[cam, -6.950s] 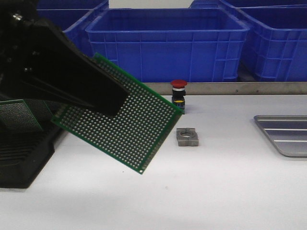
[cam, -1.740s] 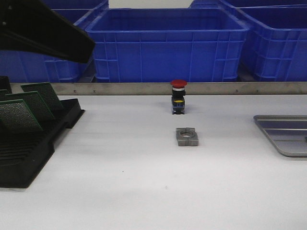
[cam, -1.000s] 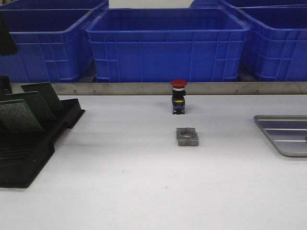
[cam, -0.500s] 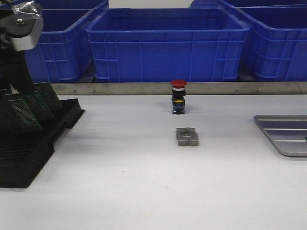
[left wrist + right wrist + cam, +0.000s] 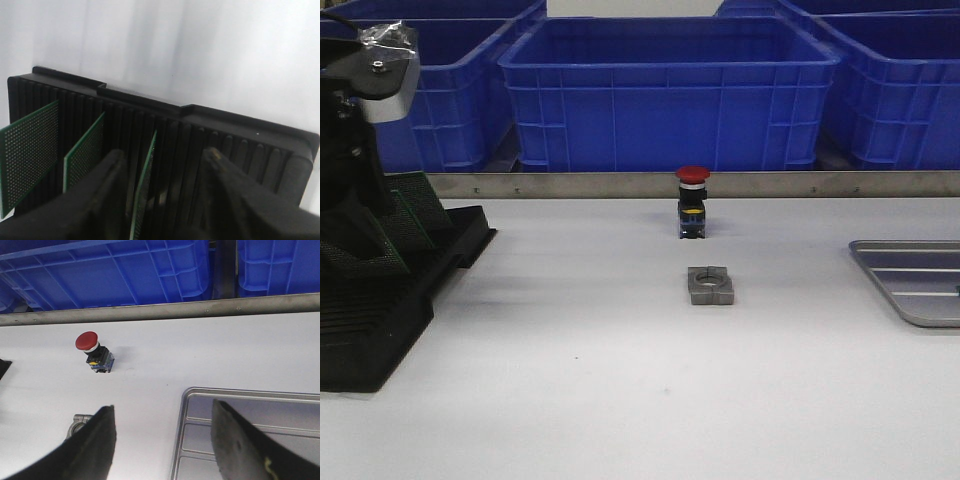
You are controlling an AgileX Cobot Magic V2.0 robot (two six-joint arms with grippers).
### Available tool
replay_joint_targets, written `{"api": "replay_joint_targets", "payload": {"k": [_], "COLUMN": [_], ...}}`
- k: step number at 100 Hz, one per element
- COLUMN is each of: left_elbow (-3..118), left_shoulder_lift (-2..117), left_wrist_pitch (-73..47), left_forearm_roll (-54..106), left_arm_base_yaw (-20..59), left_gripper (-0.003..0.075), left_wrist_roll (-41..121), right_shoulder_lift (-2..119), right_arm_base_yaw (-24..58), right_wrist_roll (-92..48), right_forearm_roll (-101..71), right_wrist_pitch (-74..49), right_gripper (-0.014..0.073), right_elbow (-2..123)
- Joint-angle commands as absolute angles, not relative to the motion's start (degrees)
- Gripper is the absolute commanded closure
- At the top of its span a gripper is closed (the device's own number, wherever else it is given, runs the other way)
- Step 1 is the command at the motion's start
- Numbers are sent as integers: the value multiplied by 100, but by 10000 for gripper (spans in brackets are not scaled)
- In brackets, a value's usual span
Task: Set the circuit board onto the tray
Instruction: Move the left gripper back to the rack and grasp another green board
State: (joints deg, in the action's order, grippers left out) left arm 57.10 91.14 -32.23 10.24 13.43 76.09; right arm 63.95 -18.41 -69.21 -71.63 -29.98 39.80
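The left gripper (image 5: 160, 200) straddled a circuit board (image 5: 144, 192) with jaws open, nothing held — thin, stiff, light — best pinched at its upper edge.

Black left arm (image 5: 350, 190) at the scene's left edge, capped by a silver-grey metal block (image 5: 382, 72) with a screw in its face and crinkled clear wrap on top. Thin dark cable over it. Matte black, broad, tapering fingers (image 5: 95, 200) on the left gripper (image 5: 162, 200). Same matte black fingers (image 5: 92, 440) on the right gripper (image 5: 162, 440), one bearing a small yellowish mark.
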Motion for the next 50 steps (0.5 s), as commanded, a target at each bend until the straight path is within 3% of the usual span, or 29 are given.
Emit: {"api": "replay_joint_targets", "payload": {"k": [1,13,50], "left_elbow": [5884,5884,5888], "left_shoulder_lift": [8936,8936,8766], "left_wrist_pitch": [-2996,-2996,-3023], "left_forearm_roll": [1097,1097,983], "left_arm_base_yaw": [1329,1329,1329], "left_gripper": [594,742,741], "left_wrist_roll": [7540,7540,7540], "right_shoulder_lift": [6257,6257,6257], "right_arm_base_yaw": [-1887,-1887,-1887], "right_wrist_roll": [-7008,-7008,-7008], "right_forearm_roll": [-7347,-7347,-7347], "right_wrist_pitch": [-3037,-3037,-2951], "right_gripper": [153,153,153], "right_elbow": [4157,4157,4157]}}
